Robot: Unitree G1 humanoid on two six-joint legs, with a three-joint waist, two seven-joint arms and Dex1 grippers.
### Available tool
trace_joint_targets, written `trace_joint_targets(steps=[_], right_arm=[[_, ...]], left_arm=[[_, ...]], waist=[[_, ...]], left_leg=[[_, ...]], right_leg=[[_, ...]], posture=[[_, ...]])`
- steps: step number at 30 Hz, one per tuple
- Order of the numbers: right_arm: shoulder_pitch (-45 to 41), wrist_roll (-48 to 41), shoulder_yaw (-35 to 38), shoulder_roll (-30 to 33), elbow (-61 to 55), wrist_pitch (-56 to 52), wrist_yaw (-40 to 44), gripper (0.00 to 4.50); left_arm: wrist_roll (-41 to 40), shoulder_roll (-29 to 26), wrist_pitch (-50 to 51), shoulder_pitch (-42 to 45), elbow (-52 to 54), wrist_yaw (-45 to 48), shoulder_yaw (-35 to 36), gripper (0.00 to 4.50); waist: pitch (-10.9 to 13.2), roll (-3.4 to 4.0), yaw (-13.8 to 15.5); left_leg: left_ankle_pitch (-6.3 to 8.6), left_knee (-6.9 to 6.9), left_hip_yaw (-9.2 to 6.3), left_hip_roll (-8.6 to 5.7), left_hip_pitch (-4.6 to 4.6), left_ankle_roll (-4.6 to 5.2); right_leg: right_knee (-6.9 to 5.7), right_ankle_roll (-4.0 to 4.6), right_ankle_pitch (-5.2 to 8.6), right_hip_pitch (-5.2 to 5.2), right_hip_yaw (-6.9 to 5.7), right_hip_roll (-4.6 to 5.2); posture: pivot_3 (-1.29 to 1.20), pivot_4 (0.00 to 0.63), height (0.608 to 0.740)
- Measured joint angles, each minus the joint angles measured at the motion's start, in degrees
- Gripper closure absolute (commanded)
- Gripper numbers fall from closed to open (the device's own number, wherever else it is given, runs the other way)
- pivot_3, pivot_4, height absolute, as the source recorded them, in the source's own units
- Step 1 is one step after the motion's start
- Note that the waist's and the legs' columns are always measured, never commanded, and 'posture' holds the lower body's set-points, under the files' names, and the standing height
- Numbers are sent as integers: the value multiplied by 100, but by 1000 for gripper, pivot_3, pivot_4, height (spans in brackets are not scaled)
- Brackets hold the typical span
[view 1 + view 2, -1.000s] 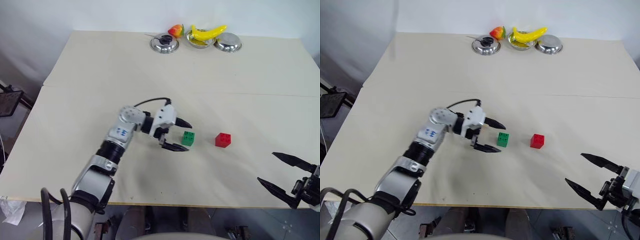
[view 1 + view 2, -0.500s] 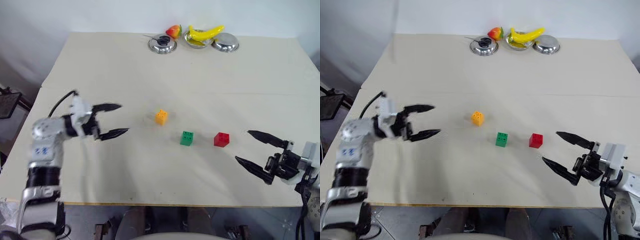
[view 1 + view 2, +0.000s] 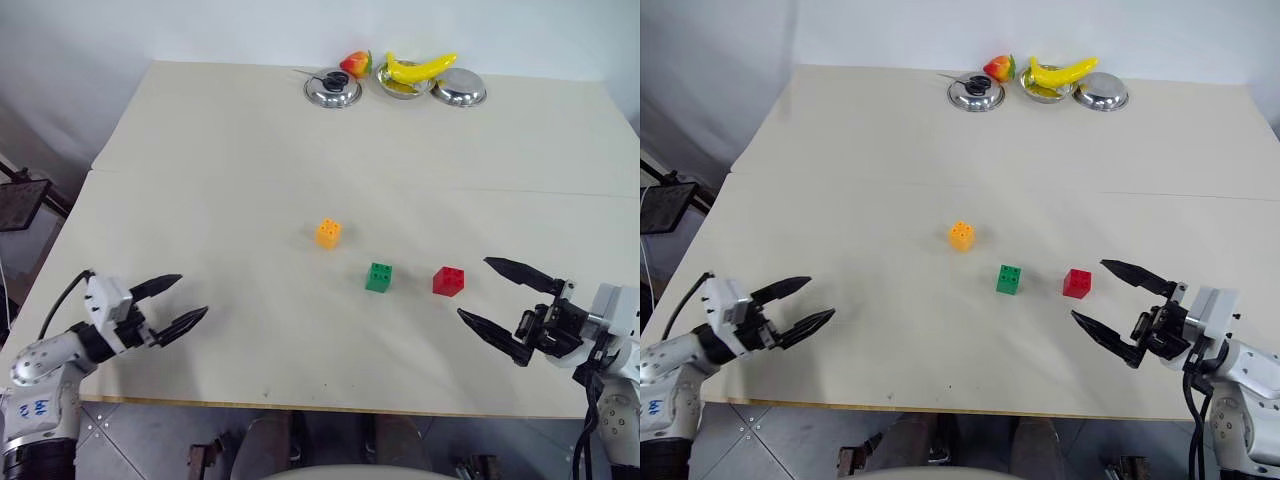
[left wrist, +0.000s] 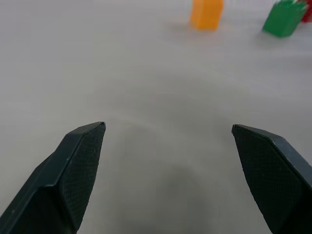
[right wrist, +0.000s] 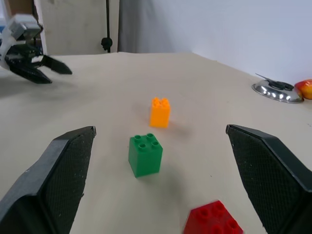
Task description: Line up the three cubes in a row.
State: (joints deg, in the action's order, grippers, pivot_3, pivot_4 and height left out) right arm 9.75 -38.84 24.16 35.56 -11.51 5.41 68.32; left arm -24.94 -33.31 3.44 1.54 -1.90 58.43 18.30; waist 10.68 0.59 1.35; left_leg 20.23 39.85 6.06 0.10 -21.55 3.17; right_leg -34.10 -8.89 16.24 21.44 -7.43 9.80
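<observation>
Three studded cubes rest apart on the cream table (image 3: 250, 150): an orange cube (image 3: 328, 233) mid-table, a green cube (image 3: 379, 277) to its lower right, a red cube (image 3: 448, 281) right of the green one. My left gripper (image 3: 174, 303) hovers open and empty near the table's front left corner, far from the cubes. My right gripper (image 3: 495, 297) is open and empty just right of the red cube, pointing toward it. In the right wrist view the green cube (image 5: 145, 155), orange cube (image 5: 160, 112) and red cube (image 5: 213, 219) sit ahead of the open fingers.
At the far edge stand three steel bowls (image 3: 331, 90), one holding a banana (image 3: 418, 68), with a peach-like fruit (image 3: 354, 63) beside them. A seam crosses the table behind the cubes. A dark stand (image 3: 20, 203) sits off the table's left side.
My left gripper pulled away from the cubes to the front left corner, uncovering the orange cube. The right gripper came in from the right toward the red cube, then kept creeping closer.
</observation>
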Motion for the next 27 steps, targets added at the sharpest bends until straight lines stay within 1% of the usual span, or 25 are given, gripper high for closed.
trace_joint_targets(steps=[5, 8, 11, 15, 24, 27], right_arm=[[215, 53, 324, 146, 94, 98, 107, 0], [309, 71, 387, 149, 111, 134, 101, 0], [422, 76, 432, 135, 70, 177, 31, 0], [584, 121, 448, 10, -130, 211, -120, 0], [749, 217, 430, -130, -427, 250, -388, 0], [820, 240, 428, -200, -460, 279, -467, 0]], left_arm=[[62, 371, 934, 946, 616, -753, -880, 125], [327, 640, 1502, 1482, 701, -1302, -1439, 125], [556, 939, 1951, 1823, 643, -1791, -1800, 125], [871, 1374, 2025, 2322, 141, -2085, -2222, 125], [1395, 2286, 1447, 3083, -1212, -2491, -2633, 125], [1519, 2462, 1387, 3201, -1466, -2702, -2640, 637]], waist=[[-1, -1, 2], [-1, -1, -8], [-1, -1, -17], [-1, -2, 9], [0, -5, 20], [0, -5, 18]], left_leg=[[-1, -7, 6, -4, 0, 2], [-3, -7, 17, -1, 3, 4], [-3, -9, 23, 6, 8, 3], [-4, -7, 27, 5, 8, 3], [-4, -7, 26, 4, 6, 3], [-4, -7, 25, 5, 6, 3]], right_leg=[[-2, 0, 0, 0, 0, -11], [0, -1, -1, 0, 7, -18], [1, -2, -1, 0, 13, -25], [4, -2, -1, -1, 17, -26], [11, -4, -2, -1, 15, -27], [11, -4, -2, -1, 14, -27]], posture=[[0, 150, 740], [0, 150, 740], [0, 150, 740], [0, 150, 740], [0, 150, 740], [0, 150, 740]])
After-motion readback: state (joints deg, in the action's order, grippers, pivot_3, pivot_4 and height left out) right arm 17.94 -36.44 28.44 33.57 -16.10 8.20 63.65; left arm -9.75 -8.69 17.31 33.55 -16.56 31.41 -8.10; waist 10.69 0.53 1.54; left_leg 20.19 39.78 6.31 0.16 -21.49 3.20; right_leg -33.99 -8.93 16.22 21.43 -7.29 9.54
